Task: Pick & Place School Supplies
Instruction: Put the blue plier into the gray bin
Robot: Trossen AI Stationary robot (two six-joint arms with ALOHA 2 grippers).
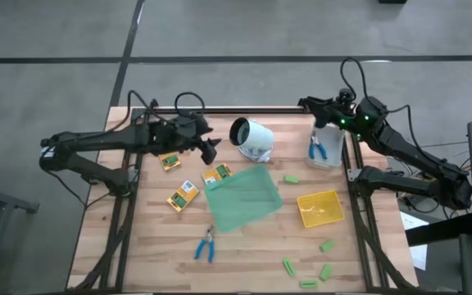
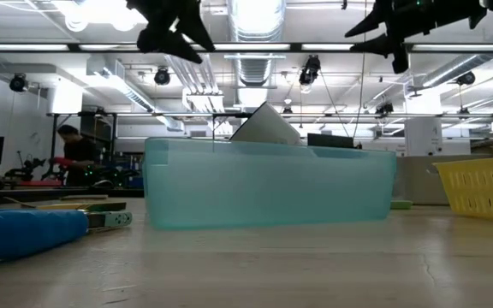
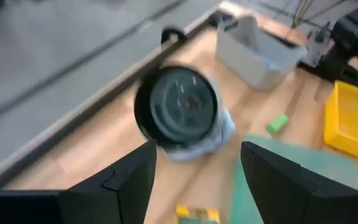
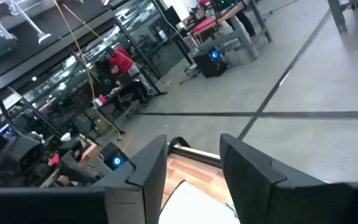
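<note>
Three yellow-and-green packets (image 1: 183,196) (image 1: 170,161) (image 1: 216,174) lie flat on the wooden table, left of centre. Blue-handled pliers (image 1: 206,246) lie near the front edge, and a second blue-handled tool (image 1: 318,150) rests inside a grey bin (image 1: 328,157) at the far right. Several light-green blocks (image 1: 291,179) (image 1: 326,245) (image 1: 288,265) are scattered on the right half. My left gripper (image 1: 213,150) (image 3: 197,149) hovers open above the table's far left part, over the packets. My right gripper (image 1: 304,104) (image 4: 193,146) is open, raised at the far edge beside the bin, pointing out over the floor.
A white cylindrical container (image 1: 252,138) with a dark inside lies tipped on its side between the two grippers at the far edge. A translucent green tray (image 1: 242,198) lies at the centre and a shallow yellow tray (image 1: 319,207) to its right. People are in the room beyond the table.
</note>
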